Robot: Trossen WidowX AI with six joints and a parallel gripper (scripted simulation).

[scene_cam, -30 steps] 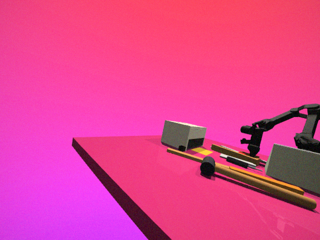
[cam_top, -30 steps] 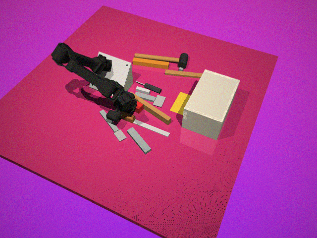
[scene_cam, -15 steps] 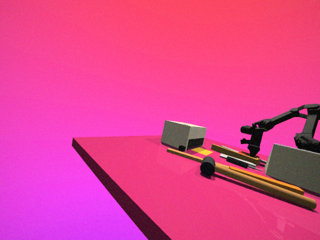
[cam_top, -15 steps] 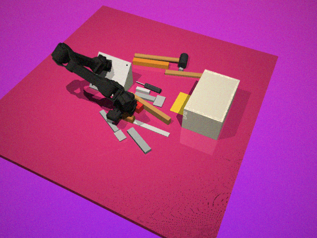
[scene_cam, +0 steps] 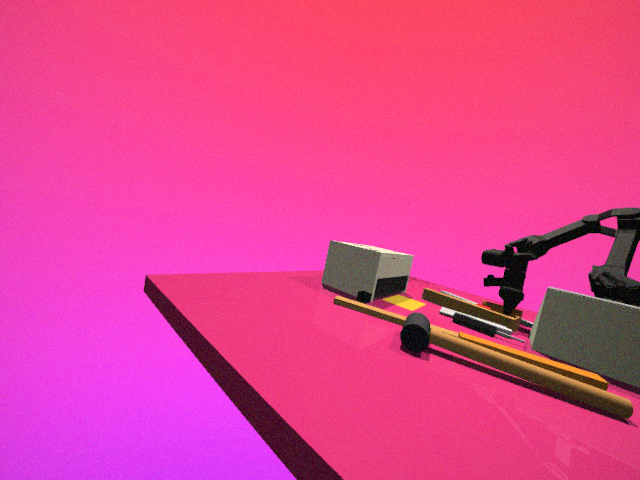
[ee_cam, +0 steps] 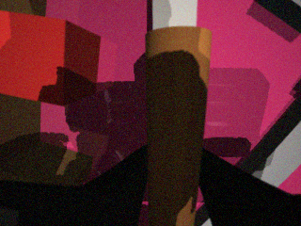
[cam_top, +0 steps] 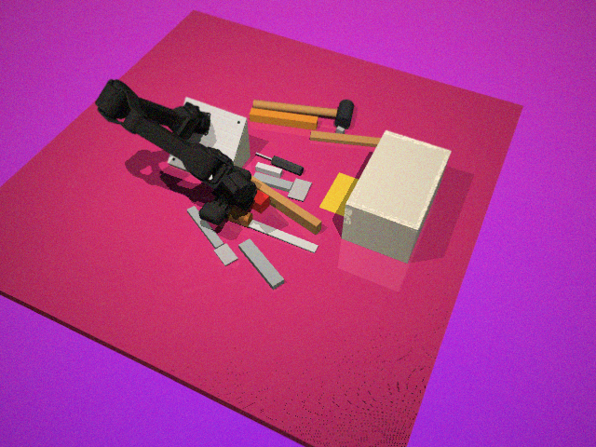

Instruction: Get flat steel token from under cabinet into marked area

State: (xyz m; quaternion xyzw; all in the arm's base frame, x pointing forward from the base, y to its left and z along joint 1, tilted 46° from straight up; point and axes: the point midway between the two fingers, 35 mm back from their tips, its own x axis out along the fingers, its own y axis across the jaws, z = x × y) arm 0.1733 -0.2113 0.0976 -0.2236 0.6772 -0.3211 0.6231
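1. The gripper [cam_top: 230, 211] [scene_cam: 510, 311] [ee_cam: 171, 152] is lowered over the round orange-brown wooden handle [cam_top: 243, 218] [scene_cam: 517, 312] [ee_cam: 176, 118]. Its fingers are partly open, closed as far as the handle permits, and the handle is held between them.

2. From this handle the long flat whitish blade [cam_top: 289, 237] [scene_cam: 454, 296] [ee_cam: 176, 14] extends. It seems to be chosen for reaching the token.

3. The flat steel token cannot be seen in any view. By the task, it is under the cream box-shaped cabinet [cam_top: 394, 178] [scene_cam: 351, 271]; the dark low opening [scene_cam: 391, 287] is faced by the flat yellow marked area [cam_top: 336, 192] [scene_cam: 405, 301].

4. The task is judged to be at its early stage. Next, a straight lift is probably needed.

5. If the tool is swung before it is raised enough, the red block [cam_top: 261, 200] [scene_cam: 487, 304] [ee_cam: 33, 56] or the long brown wooden bar [cam_top: 293, 209] [scene_cam: 467, 308] [ee_cam: 21, 118] could be struck.

6. Since the blade is long and the grip is at one end, the handle could rotate and the tip could droop.

7. Under the cabinet, the token could be pushed deeper by a badly placed tip.
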